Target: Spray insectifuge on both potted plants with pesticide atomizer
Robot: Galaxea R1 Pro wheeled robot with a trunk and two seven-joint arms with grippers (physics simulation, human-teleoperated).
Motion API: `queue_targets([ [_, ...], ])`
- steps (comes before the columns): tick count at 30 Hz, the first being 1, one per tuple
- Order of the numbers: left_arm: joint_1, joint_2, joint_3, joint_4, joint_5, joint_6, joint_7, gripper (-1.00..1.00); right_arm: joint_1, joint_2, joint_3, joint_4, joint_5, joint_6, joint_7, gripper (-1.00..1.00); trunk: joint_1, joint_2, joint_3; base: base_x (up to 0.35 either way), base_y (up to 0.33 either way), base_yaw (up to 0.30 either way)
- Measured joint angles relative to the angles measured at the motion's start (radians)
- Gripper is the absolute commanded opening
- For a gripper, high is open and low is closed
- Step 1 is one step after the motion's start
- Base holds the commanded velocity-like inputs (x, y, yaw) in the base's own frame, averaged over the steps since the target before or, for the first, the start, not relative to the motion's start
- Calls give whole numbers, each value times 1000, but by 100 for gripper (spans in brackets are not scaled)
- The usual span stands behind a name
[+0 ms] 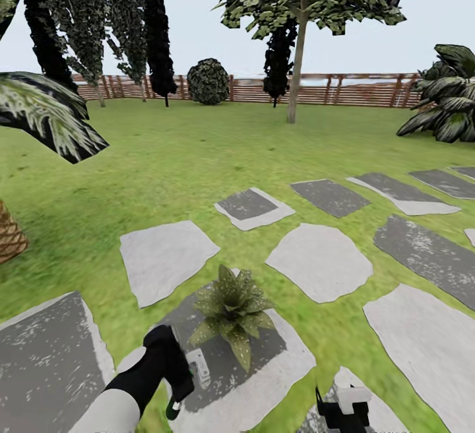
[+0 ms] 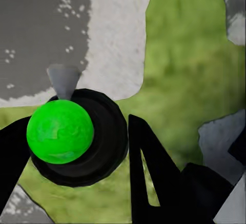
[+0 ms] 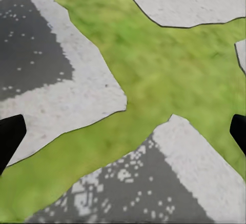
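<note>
One potted plant (image 1: 232,311), a low rosette of speckled green leaves, sits on a grey stepping slab (image 1: 277,360) in the garden lawn (image 1: 165,169). Just beside it on its near left, my left gripper (image 1: 170,370) is shut on the pesticide atomizer (image 1: 198,367). In the left wrist view the atomizer (image 2: 77,137) is a black body with a bright green ball and a grey nozzle, held between the dark fingers (image 2: 146,167). My right gripper (image 1: 343,410) hangs open at the bottom of the head view. Its fingertips (image 3: 10,131) stand wide apart over grass and slabs.
Grey stepping slabs (image 1: 320,261) spread across the lawn ahead and to the right. A scaly palm trunk (image 1: 10,235) and its frond (image 1: 46,116) stand at the left. A tree (image 1: 295,70), a big leafy plant (image 1: 448,99) and a brown slatted fence (image 1: 343,90) lie beyond.
</note>
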Motion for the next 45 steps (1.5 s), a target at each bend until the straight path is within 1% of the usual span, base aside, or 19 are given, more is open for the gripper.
queue_targets([
  [4,0,1,98,-2,42,-156,6,-100,0,0,0,0,0,0,0,100,0,0,0,-271,-173,277],
  [7,0,1,201,6,85,-332,7,-100,0,0,0,0,0,0,0,100,0,0,1,-272,-169,274],
  [9,0,2,236,10,96,-406,7,-100,0,0,0,0,0,0,0,100,0,0,2,-273,-137,229],
  [12,0,1,256,13,109,-431,5,-100,0,0,-1,0,0,0,0,100,0,0,3,-284,-99,86],
  [15,0,1,259,13,128,-433,-4,-100,0,-4,-3,-3,-1,0,0,100,0,0,3,-290,-34,14],
  [17,0,1,259,14,134,-434,-6,-100,0,-27,-5,-5,-2,0,1,100,0,0,3,-233,-7,3],
  [21,0,0,259,13,136,-433,-5,-100,-1,-116,-3,-33,3,2,7,100,0,0,3,-57,-1,0],
  [22,0,0,259,13,136,-433,-5,-100,-2,-137,9,-87,27,3,12,100,0,0,3,-8,0,0],
  [23,0,0,259,13,136,-433,-3,-100,-1,-145,21,-123,54,4,24,100,0,0,3,-4,0,0],
  [24,0,0,259,13,136,-433,0,-100,-2,-150,37,-175,100,6,68,100,-1,0,3,-2,0,0],
  [26,0,0,258,13,136,-434,3,-100,-2,-155,54,-262,198,20,205,100,0,0,3,-1,0,0],
  [27,0,0,257,13,136,-434,4,-100,-1,-156,55,-284,222,34,261,100,0,0,3,0,0,0],
  [29,0,0,257,14,136,-435,0,-100,-1,-157,57,-329,257,102,416,100,0,0,3,0,0,0],
  [32,-2,1,257,14,136,-438,-4,-100,-13,-160,58,-348,264,147,553,100,0,0,3,0,0,0],
  [33,-3,2,256,15,135,-438,-4,-100,-20,-163,58,-350,265,152,583,100,0,0,3,0,0,0],
  [36,-10,-2,244,28,135,-442,-7,-100,-67,-169,58,-353,265,159,719,100,0,0,3,0,0,0],
  [38,-17,-7,242,56,134,-445,-16,-100,-91,-169,58,-353,265,160,771,100,0,0,3,0,0,0],
  [42,-77,-2,228,95,135,-452,-121,-100,-125,-169,60,-355,266,159,818,100,-1,0,3,0,0,0],
  [45,-104,-3,226,97,134,-452,-140,-100,-131,-168,60,-367,266,159,821,100,-1,0,3,0,0,0],
])
